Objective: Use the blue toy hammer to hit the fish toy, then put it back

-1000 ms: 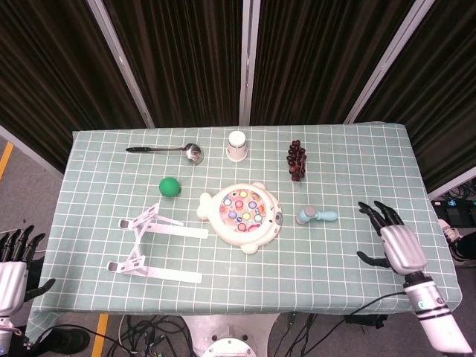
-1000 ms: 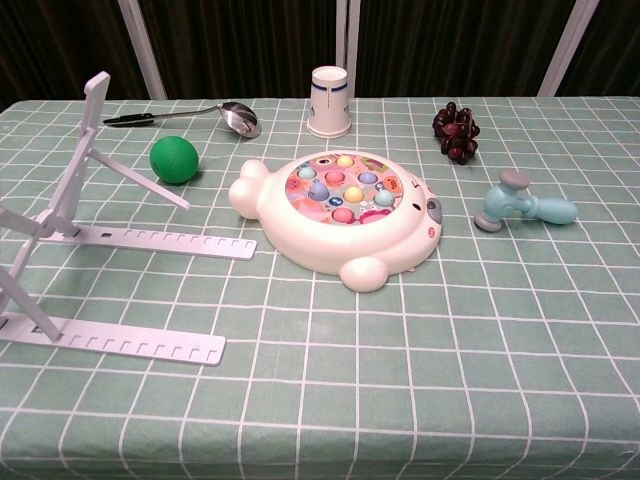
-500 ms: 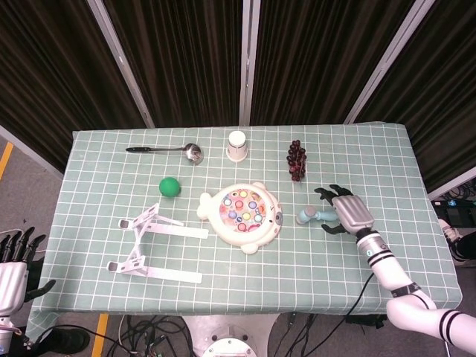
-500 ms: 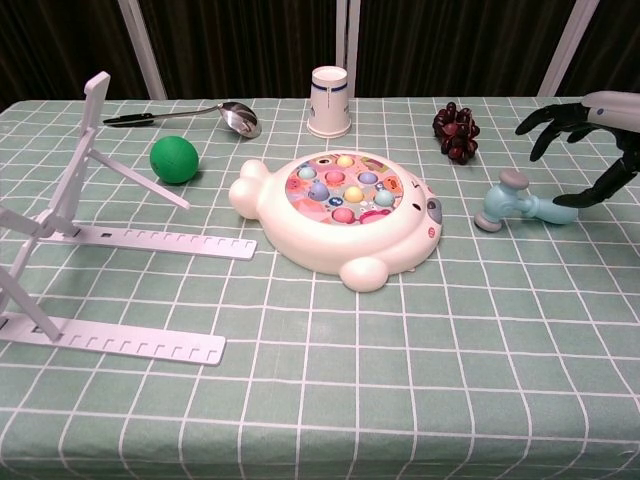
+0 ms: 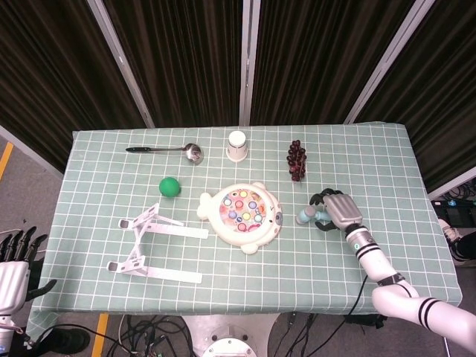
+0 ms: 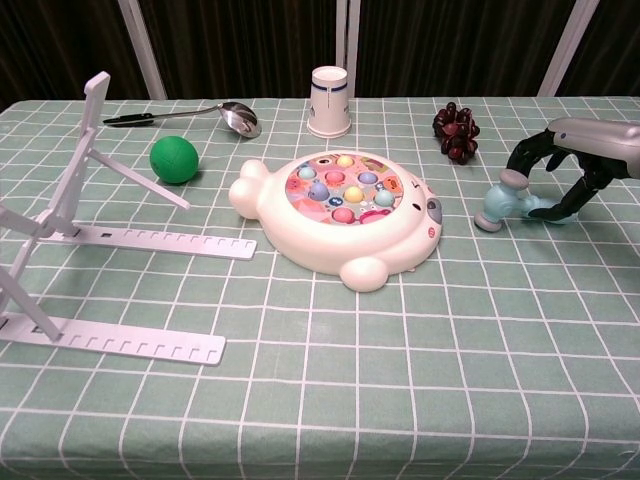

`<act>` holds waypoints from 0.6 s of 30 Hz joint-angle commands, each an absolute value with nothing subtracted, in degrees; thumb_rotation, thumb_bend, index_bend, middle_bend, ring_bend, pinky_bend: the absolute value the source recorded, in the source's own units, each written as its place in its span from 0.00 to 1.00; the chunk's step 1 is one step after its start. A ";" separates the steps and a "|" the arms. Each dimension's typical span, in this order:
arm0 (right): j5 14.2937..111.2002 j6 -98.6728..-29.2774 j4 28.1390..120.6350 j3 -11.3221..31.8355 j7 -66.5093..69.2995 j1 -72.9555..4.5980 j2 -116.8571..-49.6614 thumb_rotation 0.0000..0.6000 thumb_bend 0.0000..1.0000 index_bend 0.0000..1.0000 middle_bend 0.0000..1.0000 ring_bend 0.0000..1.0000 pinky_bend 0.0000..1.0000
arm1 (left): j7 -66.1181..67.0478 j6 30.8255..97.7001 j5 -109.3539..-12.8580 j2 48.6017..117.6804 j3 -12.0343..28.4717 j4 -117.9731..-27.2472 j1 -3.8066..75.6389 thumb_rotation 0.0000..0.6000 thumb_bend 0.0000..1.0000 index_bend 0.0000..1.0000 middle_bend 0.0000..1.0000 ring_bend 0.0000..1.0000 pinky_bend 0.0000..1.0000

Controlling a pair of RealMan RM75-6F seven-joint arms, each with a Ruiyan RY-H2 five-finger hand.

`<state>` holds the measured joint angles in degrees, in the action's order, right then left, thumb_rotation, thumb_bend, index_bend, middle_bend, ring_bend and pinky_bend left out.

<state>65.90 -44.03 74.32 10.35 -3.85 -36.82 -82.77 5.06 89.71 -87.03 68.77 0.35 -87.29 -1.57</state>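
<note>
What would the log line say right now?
right hand: over hammer handle, not lifted | left hand: idle, off table | fish toy: untouched

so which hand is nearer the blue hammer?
Right. The right hand arches over the blue toy hammer handle, fingers around it. The left hand hangs off the table's far left edge.

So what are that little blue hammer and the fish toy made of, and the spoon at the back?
The blue hammer and the fish toy look like smooth moulded plastic, rounded and softly glossy. The spoon seems polished metal, its bowl mirror-bright; its dark handle may be plastic, hard to tell.
</note>
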 commanded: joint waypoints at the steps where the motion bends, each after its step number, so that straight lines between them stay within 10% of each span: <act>1: 65.58 -43.76 73.52 10.14 -3.68 -37.13 -83.30 1.00 0.19 0.38 0.38 0.20 0.25 | 4.99 89.71 -87.02 68.84 0.32 -87.14 -1.59 1.00 0.00 0.16 0.05 0.00 0.00; 18: 66.23 -43.84 70.92 9.35 -2.45 -37.93 -85.02 1.00 0.24 0.45 0.46 0.29 0.35 | 4.40 89.91 -86.88 68.85 0.23 -86.63 -1.88 1.00 0.00 0.16 0.05 0.00 0.00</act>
<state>66.23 -43.83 70.91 9.35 -2.44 -37.93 -85.01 4.40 89.90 -86.88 68.85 0.23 -86.62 -1.87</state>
